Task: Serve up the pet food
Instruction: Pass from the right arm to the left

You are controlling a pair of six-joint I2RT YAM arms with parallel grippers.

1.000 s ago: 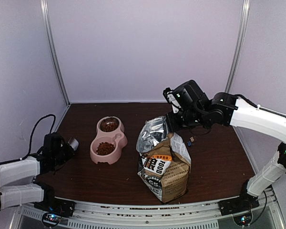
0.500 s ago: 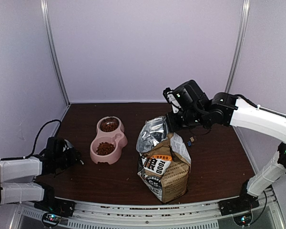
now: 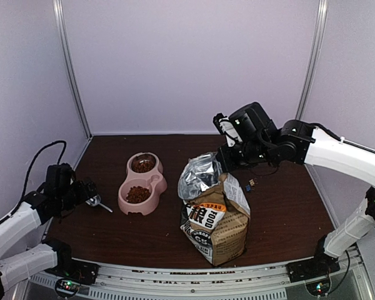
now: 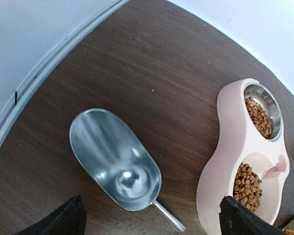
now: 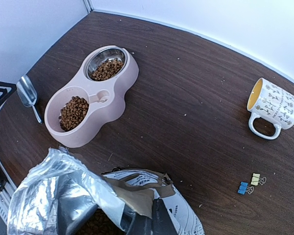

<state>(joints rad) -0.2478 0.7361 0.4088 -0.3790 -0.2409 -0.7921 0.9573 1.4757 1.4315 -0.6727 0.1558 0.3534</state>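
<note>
The pet food (image 3: 138,194) fills both wells of the pink double bowl (image 3: 151,201), seen also as pet food (image 4: 247,180) and pet food (image 5: 73,110). An empty silver scoop (image 4: 115,159) lies flat on the table, left of the bowl. My left gripper (image 4: 152,223) hovers above its handle, open, holding nothing. The kraft bag (image 3: 215,219) stands upright at centre with its foil mouth open and kibble inside (image 5: 93,226). My right gripper (image 5: 154,220) is shut on the bag's top edge.
A patterned white mug (image 5: 273,108) lies on its side at the back right. Blue and yellow binder clips (image 5: 250,184) lie near the bag. White walls enclose the dark wood table (image 3: 281,206) on three sides.
My left gripper has opened and let go of the scoop, which now lies on the table. The left arm has drawn up and back. The right arm holds still.
</note>
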